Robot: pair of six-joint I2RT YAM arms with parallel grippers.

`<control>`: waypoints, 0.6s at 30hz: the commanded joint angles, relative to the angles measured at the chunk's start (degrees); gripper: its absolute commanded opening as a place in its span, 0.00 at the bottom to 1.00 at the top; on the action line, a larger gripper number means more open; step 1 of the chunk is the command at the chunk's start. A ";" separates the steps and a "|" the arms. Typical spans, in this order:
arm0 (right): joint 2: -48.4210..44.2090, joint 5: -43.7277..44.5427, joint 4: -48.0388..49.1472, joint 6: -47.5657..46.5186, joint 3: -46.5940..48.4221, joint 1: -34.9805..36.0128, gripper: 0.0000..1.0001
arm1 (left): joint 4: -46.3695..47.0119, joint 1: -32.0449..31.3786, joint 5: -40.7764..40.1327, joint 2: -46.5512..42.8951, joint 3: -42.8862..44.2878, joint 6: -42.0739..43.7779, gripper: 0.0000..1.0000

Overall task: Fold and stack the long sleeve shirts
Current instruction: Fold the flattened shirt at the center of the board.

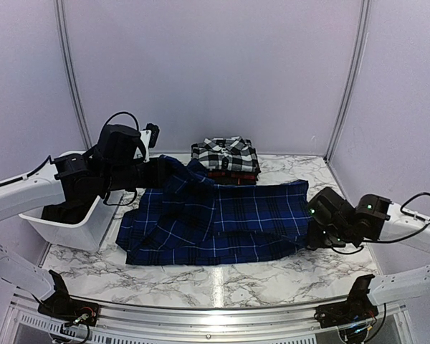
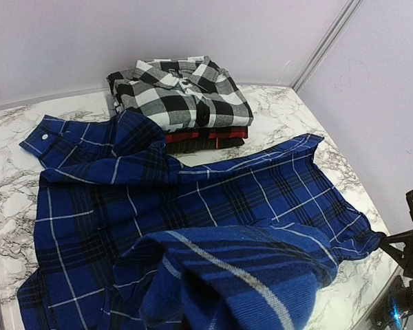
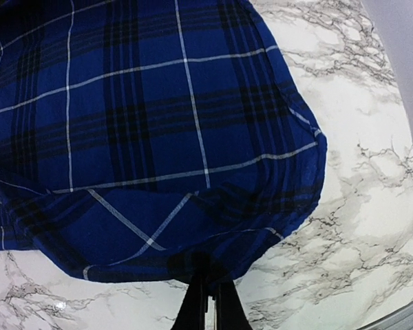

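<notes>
At the far left, a white tub (image 1: 72, 228) is set on the marble table (image 1: 236, 283), its near corner just beside the left edge of the blue plaid shirt (image 1: 215, 222). Something dark is seen inside the tub, but it is partly covered by the left arm and what it is cannot be told. Above the tub's right rim, the left gripper (image 1: 160, 173) is held over the table with its jaws closed on a bunch of the blue plaid shirt; the pinched cloth is lifted off the surface, and in the left wrist view it is seen heaped close under the camera, hiding the fingers. The rest of the blue plaid shirt is spread flat but rumpled across the middle of the table, with one cuffed sleeve turned out at the back left. Behind it, at the centre back, a stack of two folded shirts is found: the black-and-white check shirt (image 1: 226, 153) is laid on top of the red-and-black shirt (image 1: 233, 174), of which only the front edge is shown. The back edge of the blue shirt is touching or nearly touching this stack. At the right, the right gripper (image 3: 208, 299) is brought low to the table and its fingers are pressed together on the shirt's right hem.
</notes>
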 commanded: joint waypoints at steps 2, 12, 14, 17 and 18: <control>5.60 3.30 3.34 -7.57 8.12 -5.02 0.00 | -0.75 0.42 -1.50 -1.31 1.55 0.73 0.00; 23.78 3.52 13.29 -20.40 15.58 -13.31 0.00 | -0.66 0.47 -1.50 0.23 0.95 0.48 0.00; 25.96 3.04 14.56 -21.45 15.68 -14.85 0.00 | -0.58 0.55 -1.55 0.25 0.77 0.31 0.00; 27.69 0.66 16.48 -22.57 15.92 -17.32 0.06 | -0.33 0.58 -1.22 0.67 0.64 0.22 0.00; 27.85 -0.35 16.88 -22.89 16.18 -17.67 0.09 | -0.23 0.56 -1.11 0.88 0.71 0.27 0.00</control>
